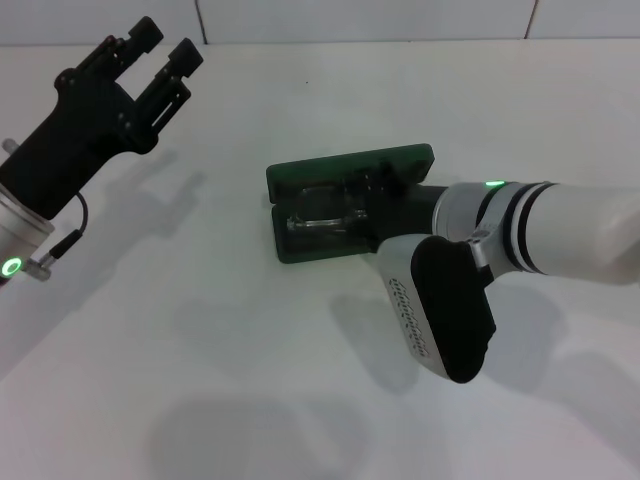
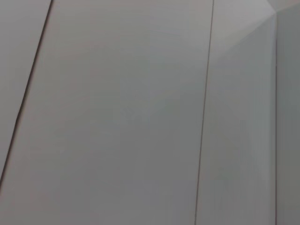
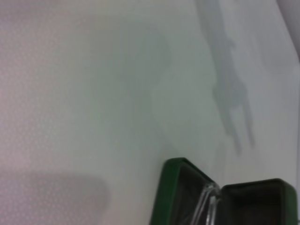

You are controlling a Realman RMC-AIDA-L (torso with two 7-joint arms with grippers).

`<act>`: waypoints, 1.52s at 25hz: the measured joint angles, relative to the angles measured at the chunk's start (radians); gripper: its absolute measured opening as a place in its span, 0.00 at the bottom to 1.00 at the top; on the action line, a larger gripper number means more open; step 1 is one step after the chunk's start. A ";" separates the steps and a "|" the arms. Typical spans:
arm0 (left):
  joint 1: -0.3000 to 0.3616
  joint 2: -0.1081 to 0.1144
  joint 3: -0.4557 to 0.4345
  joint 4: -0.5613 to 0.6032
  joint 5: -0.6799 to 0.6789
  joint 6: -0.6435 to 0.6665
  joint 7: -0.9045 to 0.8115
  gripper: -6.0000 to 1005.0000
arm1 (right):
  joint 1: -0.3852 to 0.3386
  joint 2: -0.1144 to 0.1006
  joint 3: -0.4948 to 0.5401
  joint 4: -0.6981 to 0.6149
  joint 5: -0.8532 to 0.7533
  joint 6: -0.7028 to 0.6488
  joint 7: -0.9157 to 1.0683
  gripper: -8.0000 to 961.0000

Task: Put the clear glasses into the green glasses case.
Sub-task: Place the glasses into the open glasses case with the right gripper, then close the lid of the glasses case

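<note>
item: green glasses case (image 1: pixel 345 205), lying open on the white surface (image 1: pixel 250 380), lid folded back on the far side, tray on the near side. contents: clear glasses (image 1: pixel 325 222), resting in the near tray; the right wrist view shows a see-through part (image 3: pixel 209 201) near the hinge line between the two halves. whether the arms are fully folded and lie below the rim cannot be told.

item: right end effector (image 1: pixel 385 185), reaching in over the right end of the case, dark parts above the lining by the hinge. fingers hidden by the wrist and the dark lining; whether they are apart or clamped on the glasses cannot be told.

item: left end effector (image 1: pixel 160 50), raised well apart from the case at the far left, fingers spread, holding nothing. its wrist camera shows only a blank panelled wall.

step in hand, as judged: seating the glasses in the tray, task near its end.

handling notes: lower gently until the frame rests flat on the lining, centred along the tray. let go only once the frame bears its own weight. withdraw straight up, so the fingers do not drag a thin arm over the rim or tip the light case. the plastic is slippery and easily snagged; check no part overhangs the hinge.
</note>
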 joint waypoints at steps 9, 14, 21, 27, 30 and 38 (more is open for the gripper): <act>0.006 0.002 0.000 0.000 0.000 0.000 -0.002 0.56 | -0.011 -0.004 0.053 -0.071 0.020 -0.137 0.000 0.50; 0.013 0.001 0.000 0.000 0.000 0.001 -0.001 0.56 | -0.029 -0.011 0.111 -0.129 0.133 -0.199 -0.042 0.50; 0.012 -0.003 -0.003 0.001 -0.014 0.002 0.005 0.56 | -0.080 -0.007 0.477 -0.173 0.622 -0.537 -0.311 0.50; 0.017 -0.007 -0.003 0.006 -0.045 -0.024 0.006 0.56 | -0.083 -0.007 0.758 0.067 1.043 -0.628 -0.484 0.50; 0.012 -0.009 -0.003 0.017 -0.064 -0.067 0.008 0.56 | -0.069 -0.008 0.845 0.254 1.260 -0.662 -0.608 0.50; -0.001 -0.012 -0.003 0.128 -0.113 -0.213 0.145 0.56 | 0.014 -0.004 1.016 0.674 1.545 -0.772 -0.812 0.50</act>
